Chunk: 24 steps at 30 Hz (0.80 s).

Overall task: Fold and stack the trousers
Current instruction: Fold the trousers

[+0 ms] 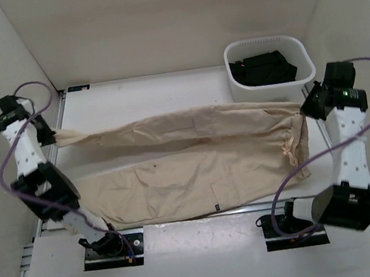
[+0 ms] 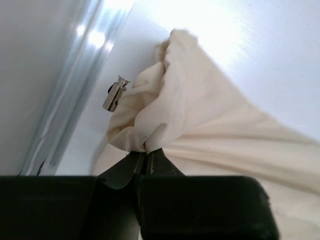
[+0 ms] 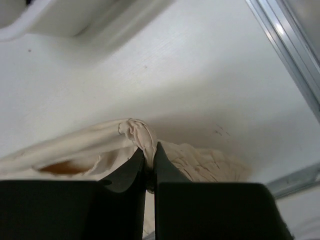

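The beige trousers [image 1: 188, 162] are stretched across the table, waistband to the right, leg ends to the left. My left gripper [image 1: 51, 136] is shut on the hem of the far leg at the table's left edge; the left wrist view shows its jaws pinching bunched cloth [image 2: 165, 115]. My right gripper [image 1: 305, 111] is shut on the gathered waistband [image 3: 142, 137] at the right end, holding it high above the table. The near leg lies flat towards the front edge.
A white basket [image 1: 271, 82] with black folded garments [image 1: 262, 68] stands at the back right, just behind the waistband. A small metal clip [image 2: 115, 94] is on the cloth held up by my left gripper. Aluminium rails run along the table's left, right and front edges.
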Each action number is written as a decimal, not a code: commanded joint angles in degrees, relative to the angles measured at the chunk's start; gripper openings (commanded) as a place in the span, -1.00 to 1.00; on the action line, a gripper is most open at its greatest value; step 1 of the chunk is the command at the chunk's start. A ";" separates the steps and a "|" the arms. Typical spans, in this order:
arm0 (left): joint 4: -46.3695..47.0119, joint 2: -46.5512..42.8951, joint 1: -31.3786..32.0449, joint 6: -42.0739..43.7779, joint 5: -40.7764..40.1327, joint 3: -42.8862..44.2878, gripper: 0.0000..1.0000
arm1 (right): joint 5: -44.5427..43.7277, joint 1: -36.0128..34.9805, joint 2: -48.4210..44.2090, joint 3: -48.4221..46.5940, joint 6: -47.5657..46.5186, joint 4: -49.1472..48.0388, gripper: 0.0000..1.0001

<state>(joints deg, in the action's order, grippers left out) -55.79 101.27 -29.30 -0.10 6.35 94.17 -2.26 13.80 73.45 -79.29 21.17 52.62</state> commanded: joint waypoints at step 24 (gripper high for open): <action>-2.74 -41.33 -18.69 0.10 -15.67 -37.66 -0.72 | -12.41 12.30 -18.34 19.43 7.04 9.17 -1.00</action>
<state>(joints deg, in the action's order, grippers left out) -58.67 59.88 -46.76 -0.05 -8.38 52.14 -8.73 25.82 55.57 -56.01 27.18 60.71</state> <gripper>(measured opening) 0.148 0.058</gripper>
